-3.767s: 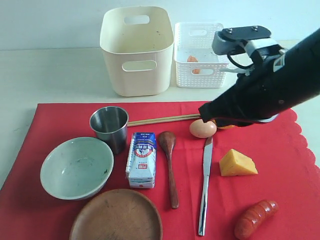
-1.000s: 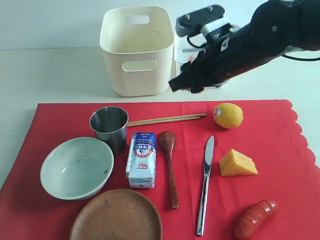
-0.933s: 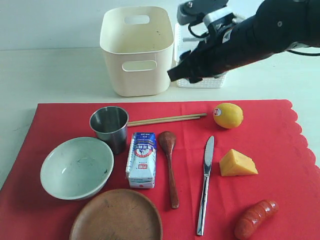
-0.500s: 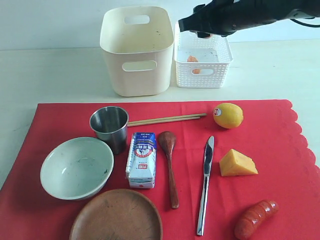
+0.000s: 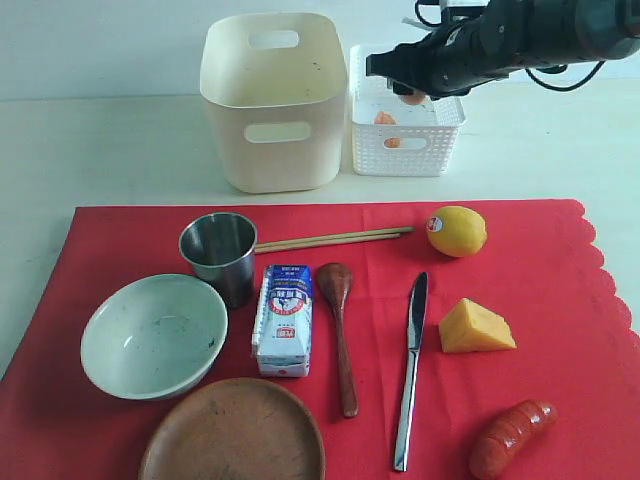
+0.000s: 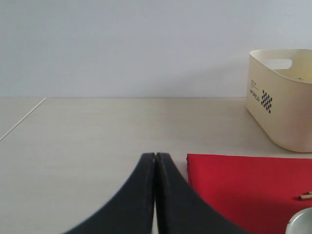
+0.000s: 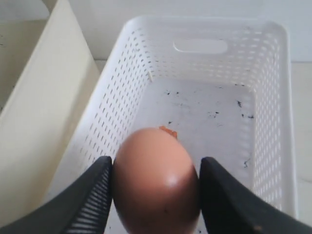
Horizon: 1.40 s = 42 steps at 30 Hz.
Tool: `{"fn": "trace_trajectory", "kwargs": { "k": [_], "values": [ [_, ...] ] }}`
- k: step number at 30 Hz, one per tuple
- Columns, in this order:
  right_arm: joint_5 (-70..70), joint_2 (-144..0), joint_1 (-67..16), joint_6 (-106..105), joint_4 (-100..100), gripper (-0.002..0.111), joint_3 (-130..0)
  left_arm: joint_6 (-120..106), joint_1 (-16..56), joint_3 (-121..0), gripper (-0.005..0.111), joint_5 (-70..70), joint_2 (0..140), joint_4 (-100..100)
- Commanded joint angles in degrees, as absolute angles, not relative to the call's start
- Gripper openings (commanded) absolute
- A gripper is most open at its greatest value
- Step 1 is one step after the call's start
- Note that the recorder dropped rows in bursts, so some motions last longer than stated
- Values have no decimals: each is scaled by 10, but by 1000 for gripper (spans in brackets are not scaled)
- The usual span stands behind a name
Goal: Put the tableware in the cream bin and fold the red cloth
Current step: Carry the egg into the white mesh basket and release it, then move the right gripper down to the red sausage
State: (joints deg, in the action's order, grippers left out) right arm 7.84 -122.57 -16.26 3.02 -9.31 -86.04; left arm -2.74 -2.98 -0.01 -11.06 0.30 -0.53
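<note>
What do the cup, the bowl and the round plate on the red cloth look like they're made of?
The cup looks like steel: grey with a dull metallic sheen. The bowl seems glazed ceramic, pale green-white and smooth, though plastic is possible. The plate looks like matte brown wood; no clear grain shows.

Robotics test bench dressed as a dinner table: a pale counter (image 5: 110, 150) stands against a plain white wall (image 6: 146, 44). On it a red cloth (image 5: 560, 320), a cream bin (image 5: 275, 165) and a white lattice basket (image 5: 375, 155) are laid out in tidy order. A cabled black robot arm (image 5: 530, 30) reaches over the basket, its right hand (image 5: 410, 92) clasped round an egg (image 7: 156, 185).
</note>
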Motion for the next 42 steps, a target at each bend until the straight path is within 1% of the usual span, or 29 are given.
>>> {"fn": "trace_trajectory", "kwargs": {
  "k": [1,4,5,6,7,8,9,10,11,13,14,16,18,22,25,26,27,28,30,32,42],
  "values": [
    [72,-1243,-163,36,-92,7,-879,-28,-26,0,3,-111,0,-11],
    [71,-1246,-163,36,-92,21,-879,-28,-26,0,3,-111,0,-11],
    [71,-1246,-163,36,-92,33,-879,-28,-26,0,3,-111,0,-11],
    [70,-1246,-163,36,-92,39,-879,-28,-26,0,3,-111,0,-11],
    [67,-1246,-163,36,-95,49,-879,-28,-26,0,3,-111,0,-11],
    [67,-1245,-163,36,-95,54,-879,-28,-26,0,3,-111,0,-11],
    [67,-1242,-163,36,-95,64,-879,-28,-26,0,3,-111,0,-11],
    [67,-1241,-163,36,-95,70,-879,-28,-26,0,3,-111,0,-11],
    [65,-1236,-163,35,-94,79,-879,-28,-26,0,3,-111,0,-11],
    [69,-1226,-163,26,-91,86,-879,-28,-26,0,3,-111,0,-11],
    [74,-1221,-163,26,-88,86,-879,-28,-26,0,3,-111,0,-11],
    [95,-1202,-162,26,-88,84,-879,-28,-26,0,3,-111,0,-11],
    [124,-1174,-162,26,-88,80,-879,-28,-26,0,3,-111,0,-11],
    [206,-1122,-162,26,-53,51,-879,-28,-26,0,3,-111,0,-11],
    [253,-1092,-162,26,-34,32,-878,-28,-26,0,3,-111,0,-11],
    [286,-1072,-162,29,-28,21,-878,-28,-26,0,3,-111,0,-11],
    [302,-1062,-162,31,-28,16,-878,-28,-26,0,3,-111,0,-11],
    [329,-1041,-163,31,-29,8,-876,-28,-26,0,3,-111,0,-11],
    [341,-999,-163,31,-53,0,-853,-28,-26,0,3,-111,0,-11],
    [341,-947,-163,27,-73,0,-810,-28,-26,0,3,-111,0,-11],
    [344,-795,-163,18,-93,0,-604,-28,-26,0,3,-111,0,-11]
  ]
}}
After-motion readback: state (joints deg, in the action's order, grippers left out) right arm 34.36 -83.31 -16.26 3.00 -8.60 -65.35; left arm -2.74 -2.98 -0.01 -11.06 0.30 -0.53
